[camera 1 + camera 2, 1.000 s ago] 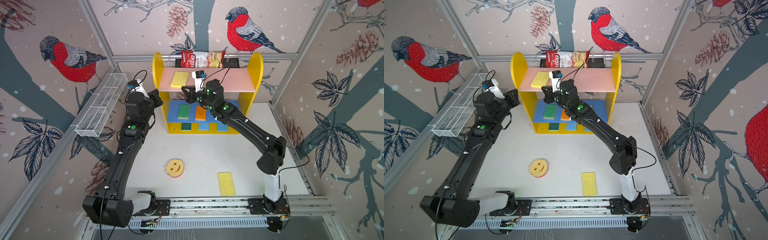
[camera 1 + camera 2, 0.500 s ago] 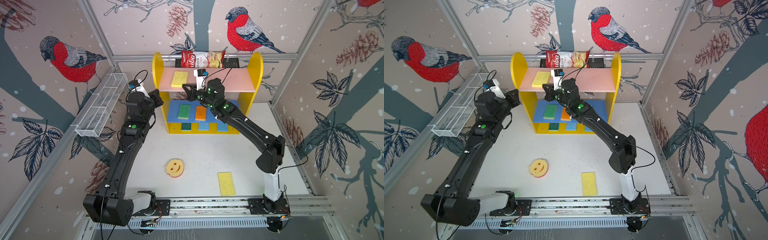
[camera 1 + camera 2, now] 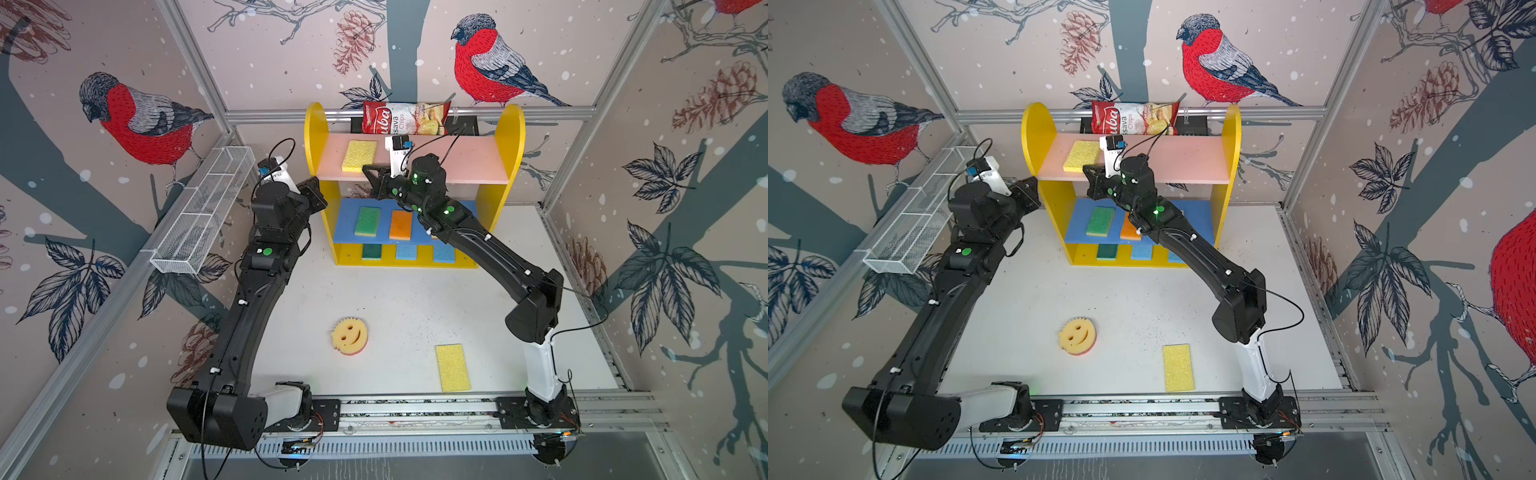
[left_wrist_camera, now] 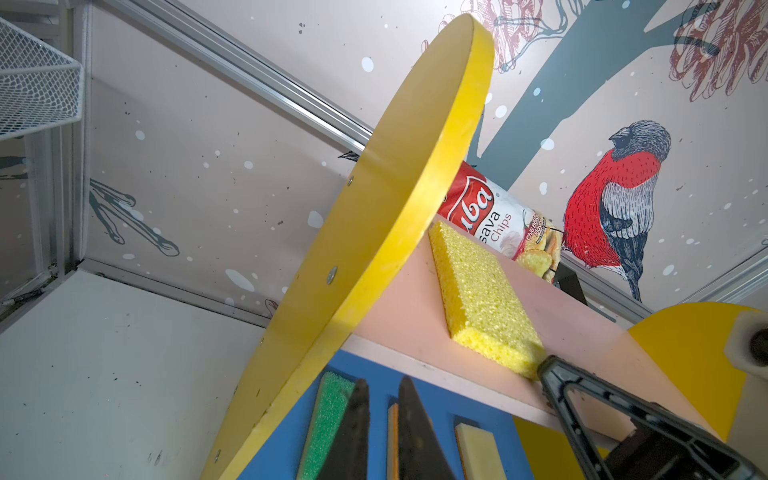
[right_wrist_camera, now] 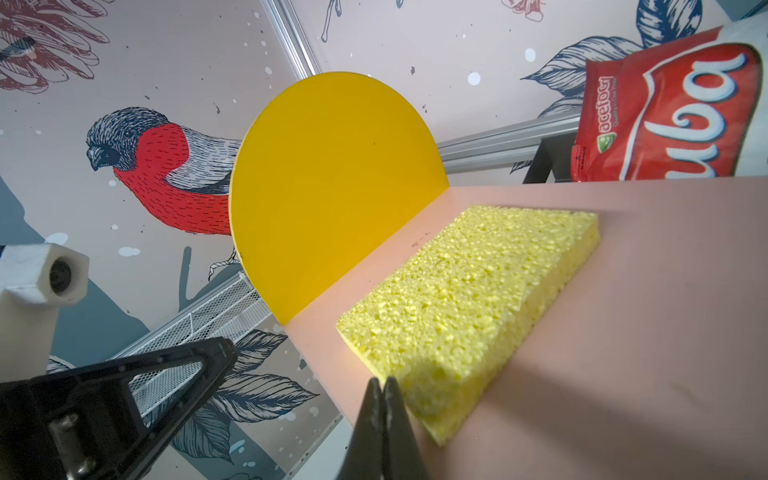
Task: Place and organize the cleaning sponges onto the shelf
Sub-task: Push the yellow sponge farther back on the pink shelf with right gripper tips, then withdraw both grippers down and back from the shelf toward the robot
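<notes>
Two black arms reach from the front rail toward the shelf (image 3: 469, 160) (image 3: 1187, 162) at the back of the table (image 3: 395, 299). The left arm (image 3: 249, 307) rises in a long, slightly bowed line and bends at the wrist toward the shelf's left yellow side. The right arm (image 3: 490, 249) folds at its elbow on the right and stretches across the front of the blue middle board, up to the front edge of the pink top board.

The left gripper (image 3: 318, 192) (image 4: 384, 432) hangs near the front edge of that yellow side, its fingers parted by a narrow gap with nothing between them. The right gripper (image 3: 368, 169) (image 5: 383, 399) has its fingers pressed together and empty. Its tip sits at the near corner of a yellow sponge (image 3: 359, 154) (image 3: 1080, 156) (image 4: 482, 299) (image 5: 469, 299); whether it touches cannot be told.

That sponge lies flat on the left part of the pink board, in front of the chips bag (image 3: 405, 118). On the blue board a green sponge (image 3: 367, 221) (image 4: 328, 424) and an orange sponge (image 3: 400, 224) lie side by side, with a tan sponge (image 4: 480, 453) beyond them. The yellow base holds a dark green sponge (image 3: 371, 251), a light blue sponge (image 3: 406, 252) and a second light blue sponge (image 3: 444, 253) in a row. On the table, well apart from the shelf, lie a second yellow sponge (image 3: 453, 368) (image 3: 1178, 368) and, left of it, the round smiley sponge (image 3: 350, 336) (image 3: 1077, 336).
</notes>
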{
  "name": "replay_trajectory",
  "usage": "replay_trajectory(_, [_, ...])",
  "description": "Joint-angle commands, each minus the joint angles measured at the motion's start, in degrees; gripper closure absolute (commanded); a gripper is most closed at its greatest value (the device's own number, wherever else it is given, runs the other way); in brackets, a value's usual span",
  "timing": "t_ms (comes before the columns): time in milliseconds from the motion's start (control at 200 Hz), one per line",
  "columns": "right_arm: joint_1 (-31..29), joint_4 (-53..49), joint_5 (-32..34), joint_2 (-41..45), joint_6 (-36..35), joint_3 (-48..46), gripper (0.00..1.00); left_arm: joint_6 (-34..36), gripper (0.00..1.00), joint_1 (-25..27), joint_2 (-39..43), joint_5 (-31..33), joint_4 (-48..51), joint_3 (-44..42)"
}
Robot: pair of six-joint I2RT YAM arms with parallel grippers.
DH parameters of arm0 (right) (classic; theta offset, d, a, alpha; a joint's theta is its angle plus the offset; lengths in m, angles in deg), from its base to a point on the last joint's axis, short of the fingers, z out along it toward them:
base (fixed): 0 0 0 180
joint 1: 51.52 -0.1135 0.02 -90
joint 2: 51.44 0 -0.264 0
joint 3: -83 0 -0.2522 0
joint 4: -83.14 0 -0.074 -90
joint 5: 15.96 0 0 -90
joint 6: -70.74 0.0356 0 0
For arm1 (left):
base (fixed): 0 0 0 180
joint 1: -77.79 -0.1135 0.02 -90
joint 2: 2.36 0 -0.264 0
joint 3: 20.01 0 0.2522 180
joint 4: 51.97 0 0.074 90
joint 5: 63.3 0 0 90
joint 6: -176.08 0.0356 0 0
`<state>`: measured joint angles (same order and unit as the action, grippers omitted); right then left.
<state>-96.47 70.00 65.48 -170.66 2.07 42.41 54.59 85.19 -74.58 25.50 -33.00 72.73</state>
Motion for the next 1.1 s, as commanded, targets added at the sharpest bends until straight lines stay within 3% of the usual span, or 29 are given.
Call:
replay_trajectory(0, [0.7,-2.09,2.35,-0.71,0.81,0.4,1.0,0.29,0.84,-0.02,-0.09,0.05,-1.61,0.39])
replay_trajectory(270, [0.75,-2.35,1.35,0.79,1.21,-1.05,1.0,0.27,0.81,-0.06,0.63,0.17,-1.61,-1.26])
replay_trajectory(370, [0.26,-0.74,0.47,4.29,0.3,-5.11,1.0,0.72,0.64,-0.02,2.59,2.28,-2.08,-4.3])
replay_trajectory(460, [-0.62,0.57,1.94,9.38,-1.6,-10.69,1.0,1.47,0.57,-0.1,5.21,5.22,-2.91,-8.18])
replay_trajectory(585, [-1.33,5.87,7.4,20.04,-3.38,-25.28,0.95,0.38,0.38,-0.17,8.78,9.63,-7.7,-16.92])
replay_trajectory(680, [-1.28,11.34,12.83,29.58,-3.6,-38.22,0.83,-0.42,0.21,-0.77,7.45,10.1,-8.32,-18.15])
replay_trajectory(755, [-1.07,14.23,18.61,36.62,-4.16,-47.59,0.66,0.2,0.13,-0.78,4.37,8.79,-7.46,-16.26])
replay_trajectory(906, [1.58,14.86,29.61,48.45,-2.28,-62.92,0.26,1.07,0.08,-0.81,0.86,7.69,-9.38,-16.26])
replay_trajectory(1026, [5.5,15.21,35.32,55.22,0.38,-72.42,0.08,1.48,0.06,-0.81,0.68,9.19,-15.17,-20.05])
replay_trajectory(1096, [7.82,14.46,36.7,57.41,1.55,-75.62,0.02,1.82,0.06,-0.76,0.17,9.46,-18.5,-21.5])
